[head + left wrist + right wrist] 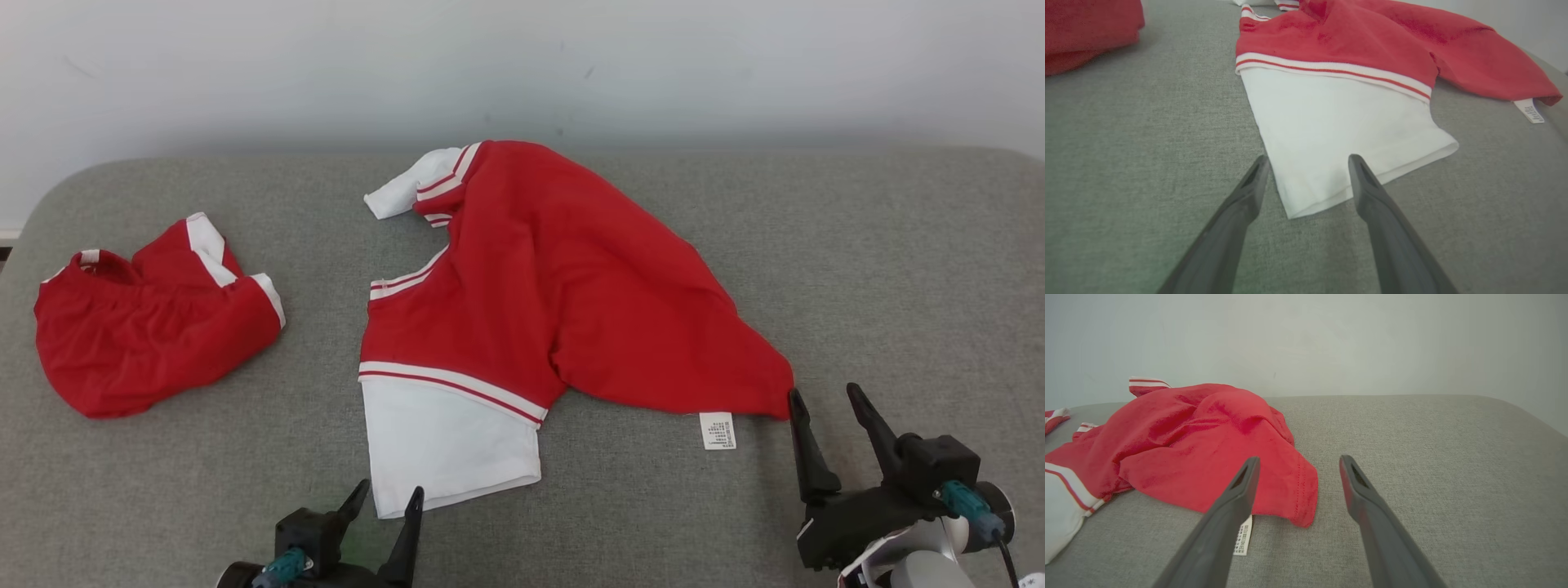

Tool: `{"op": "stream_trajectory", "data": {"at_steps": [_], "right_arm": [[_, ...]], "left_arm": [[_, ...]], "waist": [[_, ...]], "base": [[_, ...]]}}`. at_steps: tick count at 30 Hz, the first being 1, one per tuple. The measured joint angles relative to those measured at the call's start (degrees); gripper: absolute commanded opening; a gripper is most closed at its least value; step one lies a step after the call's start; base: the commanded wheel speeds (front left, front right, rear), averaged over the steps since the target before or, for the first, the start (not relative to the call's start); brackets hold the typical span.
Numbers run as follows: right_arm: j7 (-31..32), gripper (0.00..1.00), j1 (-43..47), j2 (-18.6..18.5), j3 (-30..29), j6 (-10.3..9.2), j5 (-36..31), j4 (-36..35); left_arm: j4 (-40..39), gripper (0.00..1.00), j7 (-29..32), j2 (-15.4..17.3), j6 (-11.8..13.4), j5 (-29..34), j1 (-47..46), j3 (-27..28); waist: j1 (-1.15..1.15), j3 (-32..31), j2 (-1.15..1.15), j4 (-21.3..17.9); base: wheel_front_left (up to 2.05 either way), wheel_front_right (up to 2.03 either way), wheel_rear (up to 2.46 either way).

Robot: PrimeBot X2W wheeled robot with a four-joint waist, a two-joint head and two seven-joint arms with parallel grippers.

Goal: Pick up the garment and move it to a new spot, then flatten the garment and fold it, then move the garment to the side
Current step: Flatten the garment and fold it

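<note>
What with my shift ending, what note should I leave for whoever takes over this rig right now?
Left gripper: jaws open, empty, at the white near corner of the shirt.
Right gripper: jaws open, empty, at its red corner by the label.
Shirt: rumpled, not held, centre of the table. Another red garment lies bunched at its left.
Done: nothing evident.
To do: pick up, move, flatten, fold, set aside.

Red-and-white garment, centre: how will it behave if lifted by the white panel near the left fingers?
Probably floppy: the garment lies in soft folds, so it should drape from one pinch. Likely light: the cloth looks thin. On the textured grey surface a push would more likely wrinkle it than slide it whole.
</note>
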Motion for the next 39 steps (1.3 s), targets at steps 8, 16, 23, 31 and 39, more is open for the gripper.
{"op": "stream_trajectory", "data": {"at_steps": [8, 16, 23, 31, 39], "right_arm": [[0.01, 1.00, -5.35, -0.21, -0.74, 0.00, 0.21, 10.73], [0.00, 1.00, -8.71, 1.24, -1.38, 0.00, 0.81, 18.07], [0.00, 0.00, -9.40, 2.08, -1.57, 0.00, 2.18, 19.84], [0.00, 0.00, -6.55, 1.66, -1.59, 0.00, 4.95, 11.12], [0.01, 0.00, -5.18, -0.31, 0.13, 0.00, 8.83, 1.94]], "left_arm": [[5.69, 1.00, 0.00, -1.40, -0.01, -1.98, -3.57, -1.79], [9.28, 1.00, -0.32, -2.59, -0.02, -3.07, -5.60, -3.42], [10.51, 0.00, -0.47, -3.25, 0.07, -6.67, -6.71, -5.26], [1.48, 0.00, -0.01, -2.57, 0.02, -9.09, -5.05, -3.58], [-8.91, 0.00, 0.08, 2.13, -0.01, -13.73, -9.75, -4.41]], "waist": [[0.00, 1.74, 0.00, 1.43], [0.00, 3.52, 0.00, 2.98], [0.00, 3.69, 0.00, 3.42], [0.00, 1.69, 0.00, 2.79], [-0.01, -0.02, 0.00, 0.87]], "base": [[0.00, 0.00, 0.00], [0.00, 0.00, 0.00], [0.00, 0.00, 0.00], [0.00, 0.00, 0.00], [0.00, 0.00, 0.00]]}}
